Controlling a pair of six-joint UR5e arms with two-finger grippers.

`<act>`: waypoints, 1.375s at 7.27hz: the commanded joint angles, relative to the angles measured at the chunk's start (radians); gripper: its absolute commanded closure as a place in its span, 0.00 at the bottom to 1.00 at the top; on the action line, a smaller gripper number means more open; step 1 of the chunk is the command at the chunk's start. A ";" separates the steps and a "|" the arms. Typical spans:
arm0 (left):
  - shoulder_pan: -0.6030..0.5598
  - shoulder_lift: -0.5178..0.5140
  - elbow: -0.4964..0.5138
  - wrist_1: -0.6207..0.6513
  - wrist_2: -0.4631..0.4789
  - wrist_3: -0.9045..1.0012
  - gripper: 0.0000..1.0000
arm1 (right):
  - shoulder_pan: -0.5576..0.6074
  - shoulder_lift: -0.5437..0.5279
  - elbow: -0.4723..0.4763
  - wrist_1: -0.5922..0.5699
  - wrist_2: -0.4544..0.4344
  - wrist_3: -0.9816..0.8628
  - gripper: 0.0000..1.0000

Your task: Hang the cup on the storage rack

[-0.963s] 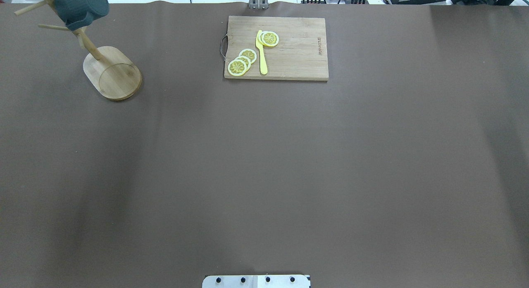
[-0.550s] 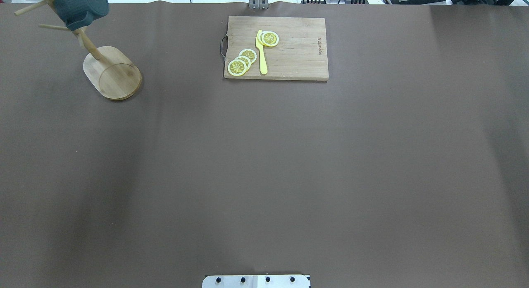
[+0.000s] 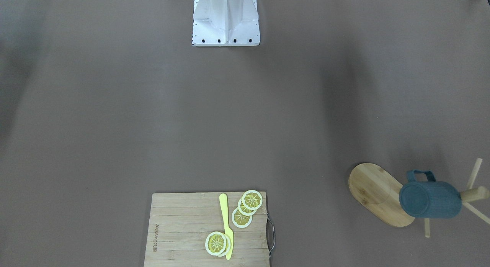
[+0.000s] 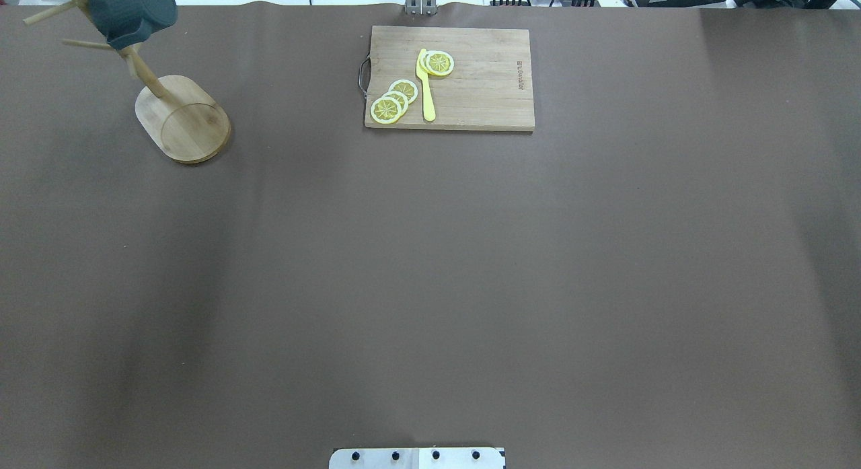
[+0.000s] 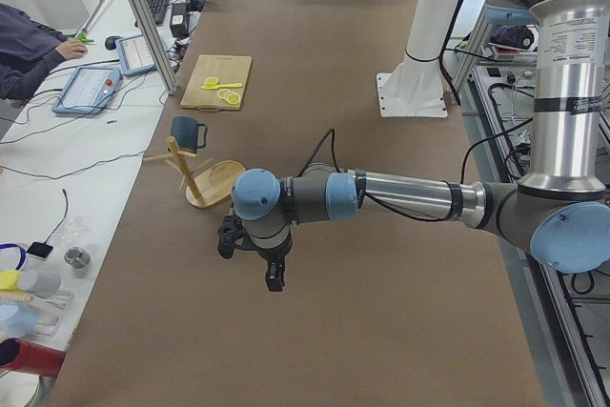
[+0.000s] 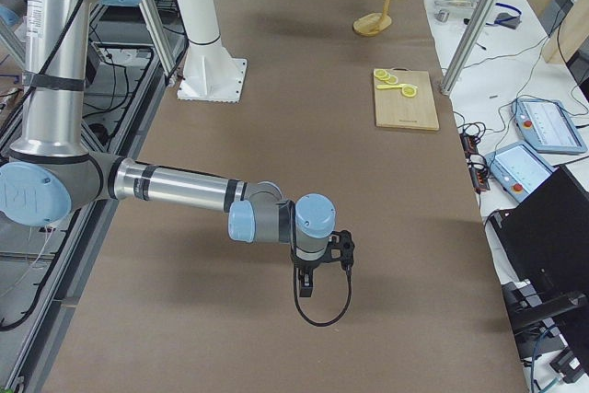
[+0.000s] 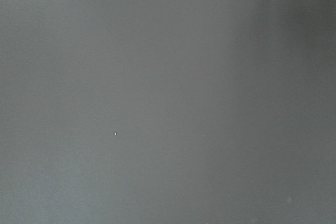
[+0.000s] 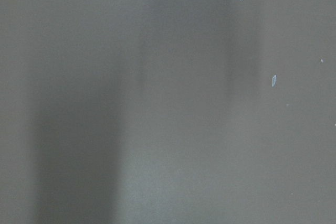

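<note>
While the cup (image 4: 132,11) is hanging unheld on the storage rack (image 4: 192,122), task is looking complete; left tool (image 5: 272,280), right tool (image 6: 306,284): open or closed, cannot tell.

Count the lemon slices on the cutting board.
5: three overlapping slices beside the yellow knife, two more stacked at its far end; others could hide underneath.

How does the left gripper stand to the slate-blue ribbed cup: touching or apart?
Apart. The exterior left view shows the left gripper over bare table, well clear of the cup on the light bamboo rack.
</note>
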State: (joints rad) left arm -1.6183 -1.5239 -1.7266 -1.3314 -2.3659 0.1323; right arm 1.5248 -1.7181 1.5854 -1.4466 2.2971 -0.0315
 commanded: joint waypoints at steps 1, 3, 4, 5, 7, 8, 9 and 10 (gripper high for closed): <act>0.002 -0.001 0.002 0.000 -0.001 -0.002 0.01 | 0.000 -0.005 0.002 -0.001 -0.024 0.002 0.00; 0.002 0.001 0.002 0.000 -0.001 -0.003 0.01 | 0.000 -0.009 0.007 0.000 -0.007 0.002 0.00; 0.002 -0.001 0.002 0.000 -0.001 -0.003 0.01 | 0.000 -0.009 0.007 0.000 -0.007 0.002 0.00; 0.002 -0.001 0.001 -0.002 -0.001 -0.002 0.01 | 0.000 -0.009 0.008 0.000 -0.005 0.002 0.00; 0.002 -0.001 -0.001 -0.002 -0.001 -0.002 0.01 | 0.000 -0.012 0.008 0.000 -0.005 0.004 0.00; 0.002 -0.001 -0.002 -0.002 -0.001 0.000 0.01 | 0.000 -0.015 0.014 -0.001 -0.005 0.004 0.00; 0.002 -0.002 -0.002 -0.002 -0.001 -0.002 0.01 | 0.000 -0.024 0.025 0.000 -0.005 0.004 0.00; 0.002 -0.001 -0.011 -0.002 -0.001 0.000 0.01 | 0.000 -0.029 0.036 -0.001 -0.005 0.004 0.00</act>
State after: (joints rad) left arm -1.6168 -1.5255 -1.7311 -1.3330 -2.3669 0.1311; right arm 1.5248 -1.7404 1.6093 -1.4472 2.2918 -0.0277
